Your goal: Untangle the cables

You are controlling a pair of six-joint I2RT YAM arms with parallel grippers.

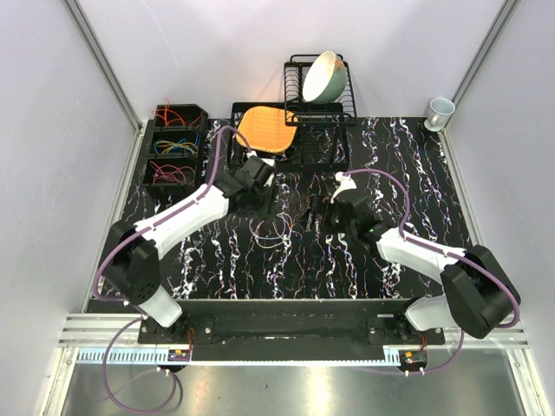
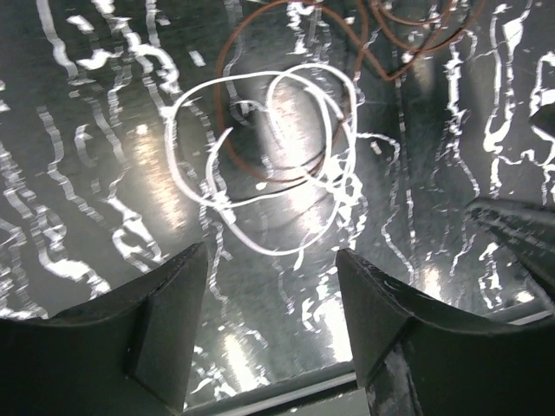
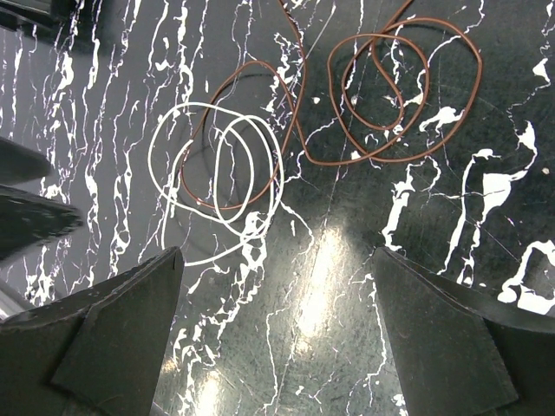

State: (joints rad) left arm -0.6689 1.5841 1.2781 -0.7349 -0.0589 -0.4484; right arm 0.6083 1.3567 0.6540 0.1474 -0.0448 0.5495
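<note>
Right wrist view: a white cable [image 3: 152, 152] lies in overlapping loops left of centre on the black marbled table [image 3: 347, 286]. One loop of a brown cable [image 3: 373, 160] overlaps it, and the rest of the brown cable coils at upper right. The right gripper [image 3: 277, 260] hangs above them, fingers spread wide with nothing between. In the left wrist view the left gripper [image 2: 270, 260] is parted too and empty, above the same white loops. From the top view, both cables sit mid-table between the grippers. Bins [image 1: 176, 147] of coloured wire stand upper left, and a dish rack [image 1: 319, 121] with a bowl [image 1: 325, 76] stands top centre.
</note>
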